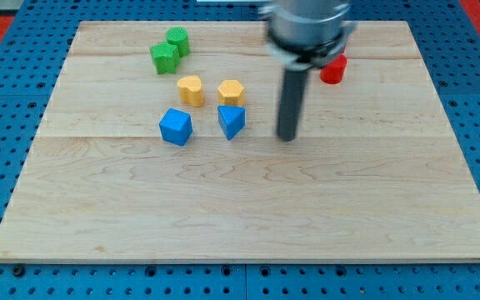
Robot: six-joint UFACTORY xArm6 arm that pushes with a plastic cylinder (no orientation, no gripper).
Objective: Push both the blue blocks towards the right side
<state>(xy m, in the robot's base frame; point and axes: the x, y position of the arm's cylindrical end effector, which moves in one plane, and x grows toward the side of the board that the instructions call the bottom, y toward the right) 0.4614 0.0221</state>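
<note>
- Landmark: the blue wedge-shaped block, lying on the pale wooden tabletop, a little toward the view's left of centre.
- My tip sits to the view's right of that wedge, near it but with a clear gap, not touching.
- No fingers on this rig, only the dark rod, so I cannot report any spread or pinch.
- The blue cube-like block lies to the view's left of the wedge, close by and apart from it.
- Two yellow blocks sit just above the wedge; two green blocks lie further up and left; a red block lies up and right, partly hidden by the arm.
- Step in hand, in my judgement: positioning; neither blue block is being pushed.
- Next move: my tip stands on the wrong side and should go round to the left of the blue blocks, then sweep rightward.
- The wedge's narrow end points toward the view's bottom; the cube shows no long axis.
</note>
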